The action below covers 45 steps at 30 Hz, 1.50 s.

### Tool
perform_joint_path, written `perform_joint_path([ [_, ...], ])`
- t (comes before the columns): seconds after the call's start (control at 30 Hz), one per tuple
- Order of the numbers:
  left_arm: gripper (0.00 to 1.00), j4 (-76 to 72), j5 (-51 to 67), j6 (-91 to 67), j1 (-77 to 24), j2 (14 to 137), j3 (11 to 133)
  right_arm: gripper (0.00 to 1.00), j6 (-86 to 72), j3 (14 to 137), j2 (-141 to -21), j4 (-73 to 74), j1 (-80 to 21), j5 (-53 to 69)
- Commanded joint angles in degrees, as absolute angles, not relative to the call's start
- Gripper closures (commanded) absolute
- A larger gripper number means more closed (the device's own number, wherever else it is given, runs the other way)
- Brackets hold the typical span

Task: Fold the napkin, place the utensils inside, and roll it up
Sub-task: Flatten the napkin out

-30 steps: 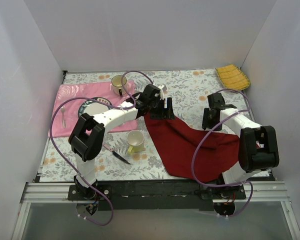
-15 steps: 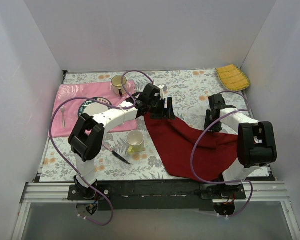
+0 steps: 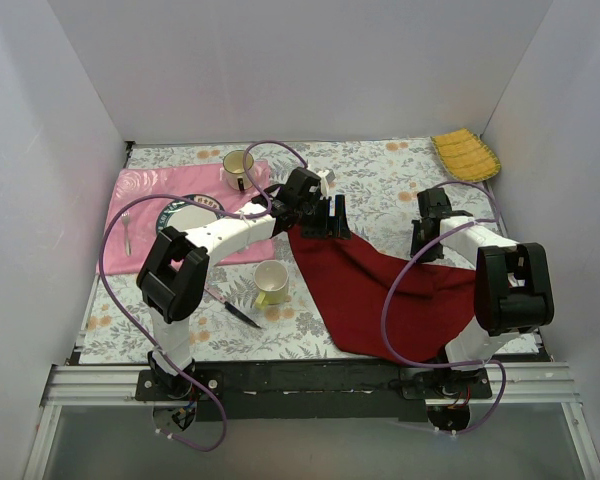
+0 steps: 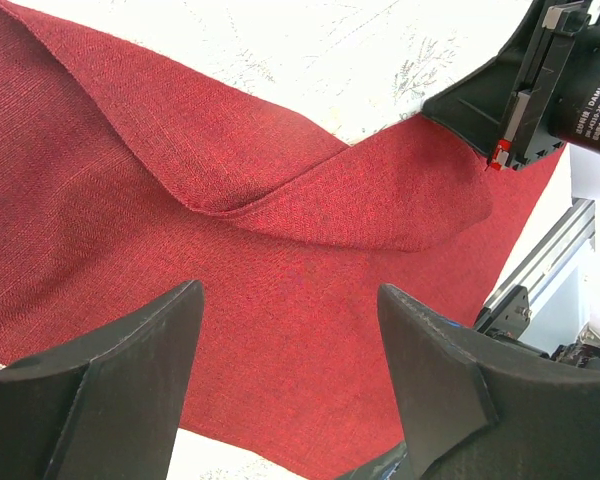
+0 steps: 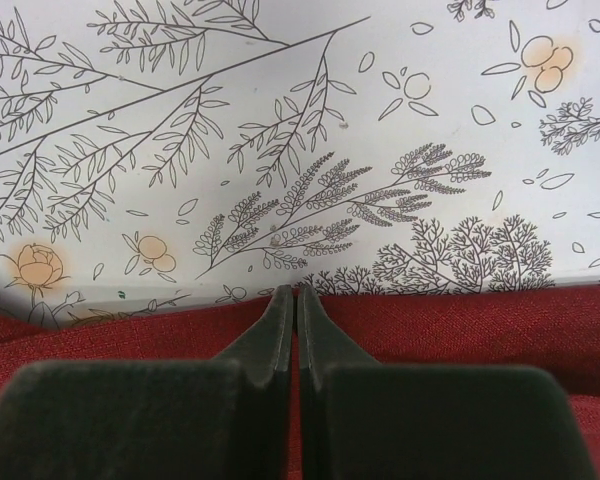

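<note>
Lying rumpled on the floral tablecloth [image 3: 380, 180] between the two arms, the napkin [image 3: 380, 285] looks thin, light and limp, one flap doubled over itself. I'd expect it to sag and drag unless it is taken by a hem or corner. The right gripper [image 5: 296, 295] is pressed together on its far hem, apparently nipping it. The left gripper [image 4: 290, 300] hangs spread wide over the far-left corner, the likely second hold.

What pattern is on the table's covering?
The white table covering has dark line-drawn branches and small orange flowers, clearest in the right wrist view.
</note>
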<state>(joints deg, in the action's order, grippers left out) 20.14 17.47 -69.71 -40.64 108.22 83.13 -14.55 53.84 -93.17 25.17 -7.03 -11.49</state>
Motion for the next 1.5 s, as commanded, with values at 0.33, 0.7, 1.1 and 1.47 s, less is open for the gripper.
perform_joint_path([
  [0.33,0.3,20.57,17.58,-69.35,-40.87,104.15,84.55,0.99,-16.61,66.44,-95.71,13.99,-6.86,-16.77],
  [0.7,0.3,21.27,17.31,-68.64,-40.87,105.73,85.16,0.99,-12.04,74.78,-106.16,-4.48,-6.86,-23.12],
  [1.1,0.3,21.88,16.09,-68.64,-40.87,107.22,84.99,0.99,-7.82,92.01,-122.42,-6.69,-6.77,-24.61],
  [1.47,0.29,22.06,15.2,-69.61,-40.61,110.39,86.92,0.99,-6.24,104.76,-132.01,-5.28,-6.77,-23.64],
])
